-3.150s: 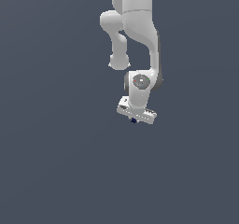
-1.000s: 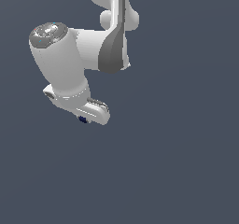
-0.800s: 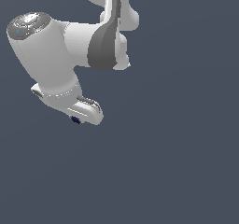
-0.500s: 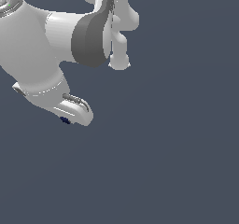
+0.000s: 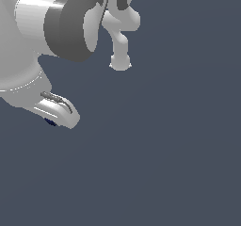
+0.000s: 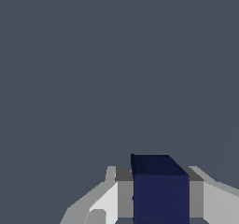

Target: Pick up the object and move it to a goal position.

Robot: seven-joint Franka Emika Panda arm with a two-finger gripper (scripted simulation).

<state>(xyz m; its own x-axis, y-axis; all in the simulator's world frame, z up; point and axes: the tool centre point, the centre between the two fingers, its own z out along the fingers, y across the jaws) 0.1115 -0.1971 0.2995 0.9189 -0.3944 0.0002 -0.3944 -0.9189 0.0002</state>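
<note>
In the exterior view, the arm (image 5: 56, 27) is seen close up, filling the upper part of the exterior view's left. The pincer (image 5: 52, 119) is carried at its lower end, tilted, with only a sliver of the cube (image 5: 50, 122) seen beneath the white hand. No surface or goal marker is visible, so progress cannot be judged.

In the wrist view, the cube (image 6: 160, 190) is held between the grey fingers (image 6: 124, 195), which are pressed flat against its two opposite sides. The pincer is closed to the cube's width, presumably so that it is not dropped during transport.
</note>
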